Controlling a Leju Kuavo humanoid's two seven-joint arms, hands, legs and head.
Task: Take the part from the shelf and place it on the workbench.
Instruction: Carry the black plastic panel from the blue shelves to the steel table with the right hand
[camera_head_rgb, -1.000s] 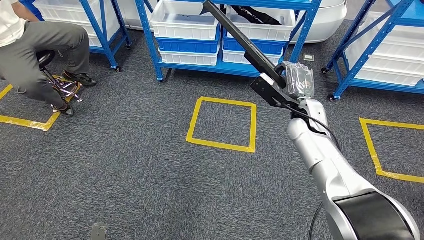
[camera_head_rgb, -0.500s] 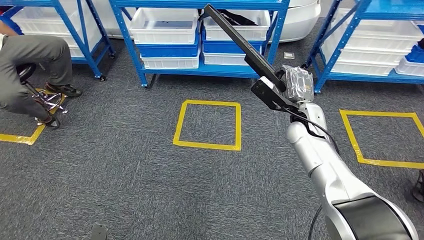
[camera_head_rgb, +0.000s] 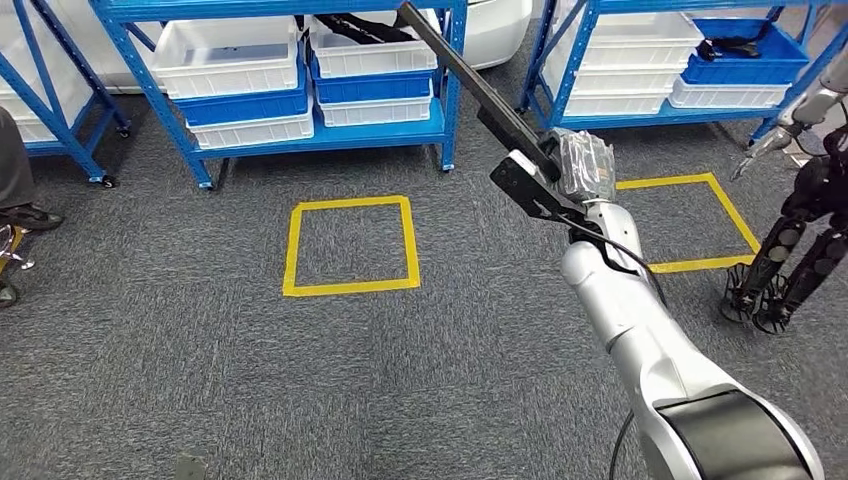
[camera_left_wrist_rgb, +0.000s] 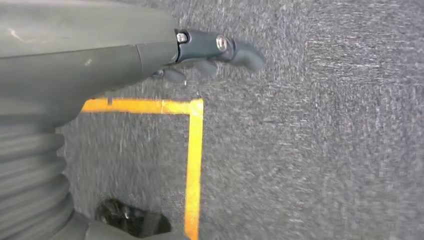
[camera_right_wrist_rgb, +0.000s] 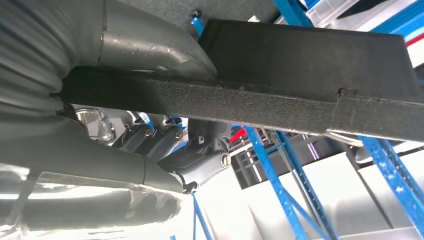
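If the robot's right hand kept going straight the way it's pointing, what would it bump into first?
Probably the blue shelf. The right hand grips the long black part, whose far end reaches toward the white bins, so the part would likely touch first. Depth is unclear.

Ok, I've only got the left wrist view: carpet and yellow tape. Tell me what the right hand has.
Observer: The right hand grips a long black part, raised and slanting toward the shelves.
Operator: Describe what's ahead.
Observer: A blue shelf rack holding white and blue bins stands beyond a yellow tape square on the carpet.
Operator: Check for anyone nearby.
Observer: A person's shoe is at the far left of the head view, on the carpet.
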